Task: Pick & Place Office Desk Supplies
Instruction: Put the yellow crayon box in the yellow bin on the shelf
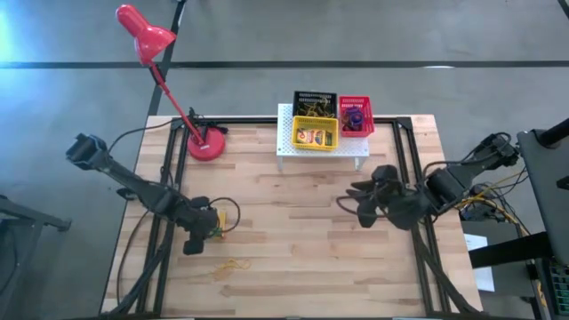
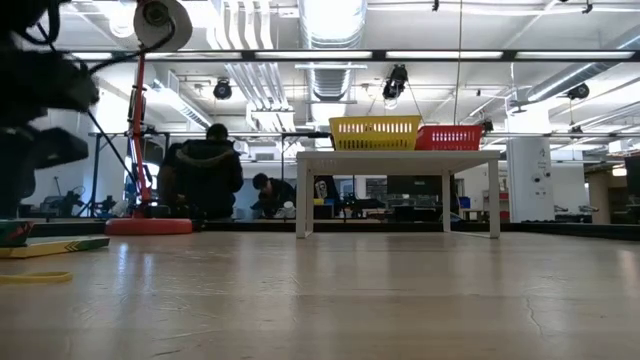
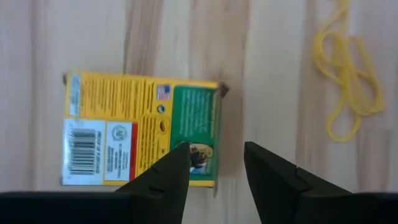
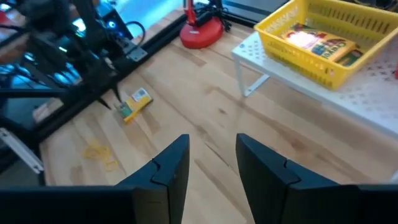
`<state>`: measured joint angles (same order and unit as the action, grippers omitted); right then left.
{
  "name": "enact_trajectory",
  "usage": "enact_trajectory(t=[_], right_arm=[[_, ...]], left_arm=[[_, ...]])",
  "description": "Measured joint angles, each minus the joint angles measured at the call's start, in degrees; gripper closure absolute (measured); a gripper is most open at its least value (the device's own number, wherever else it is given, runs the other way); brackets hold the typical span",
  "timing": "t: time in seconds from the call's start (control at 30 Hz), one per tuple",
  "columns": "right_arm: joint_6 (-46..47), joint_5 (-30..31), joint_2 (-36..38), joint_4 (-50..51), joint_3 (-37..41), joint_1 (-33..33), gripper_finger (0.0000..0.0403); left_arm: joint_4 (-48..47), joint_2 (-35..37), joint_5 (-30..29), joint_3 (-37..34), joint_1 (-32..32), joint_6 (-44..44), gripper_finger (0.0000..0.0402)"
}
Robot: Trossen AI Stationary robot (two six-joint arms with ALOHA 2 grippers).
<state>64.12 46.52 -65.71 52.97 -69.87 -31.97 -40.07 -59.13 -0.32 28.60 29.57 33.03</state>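
The left gripper [image 3: 215, 171] hovers with its jaws apart and nothing between them, poised over one end of a small yellow-green card box [image 3: 142, 129] lying flat on the wooden table [image 1: 293, 231], apparently lining up to pick it up. A tangle of thin yellow rubber bands [image 3: 348, 84] lies nearby on the wood. The left arm reaches in low from the table's left edge. The right gripper [image 4: 211, 168], jaws also apart and empty, waits above bare table at right. At the far edge, a white perforated stand [image 1: 286, 142] carries yellow [image 1: 316, 133], red [image 1: 356, 116] and black trays [image 1: 316, 98], likely the destination.
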Motion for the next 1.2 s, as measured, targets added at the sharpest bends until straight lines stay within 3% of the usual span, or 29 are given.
enact_trajectory(t=[0.23, 0.5, 0.63, 0.77, 0.93, 1.1, 1.2], right_arm=[[-4.8, 0.0, 0.0, -7.6, 0.0, 0.0, 0.0279], [-19.6, -2.1, -2.6, -20.0, 0.0, 0.0, 0.0282], [-23.4, -4.6, -6.7, -24.8, 0.0, 0.9, 0.0280], [-25.4, -12.3, -11.4, -28.4, 0.0, 2.9, 0.0261], [-29.6, -28.0, -17.2, -35.3, 0.0, 7.8, 0.0223], [-38.8, -40.4, -25.1, -51.1, 0.0, 12.3, 0.0183], [-41.4, -44.0, -30.5, -57.2, -1.2, 14.1, 0.0167]], left_arm=[[4.1, 0.0, 1.9, -4.9, 0.4, 2.1, 0.0262], [4.4, 0.0, 4.2, -5.4, 0.4, 2.0, 0.0386], [4.5, 0.0, 7.2, -1.9, 0.3, 2.2, 0.0395], [4.9, 0.0, 10.8, 4.2, 0.3, 4.4, 0.0398], [5.5, 0.0, 12.8, 11.3, 0.3, 6.0, 0.0399], [6.6, 0.0, 12.9, 15.5, 0.3, 6.0, 0.0400], [8.0, 0.1, 12.8, 16.9, 0.3, 6.0, 0.0400]])
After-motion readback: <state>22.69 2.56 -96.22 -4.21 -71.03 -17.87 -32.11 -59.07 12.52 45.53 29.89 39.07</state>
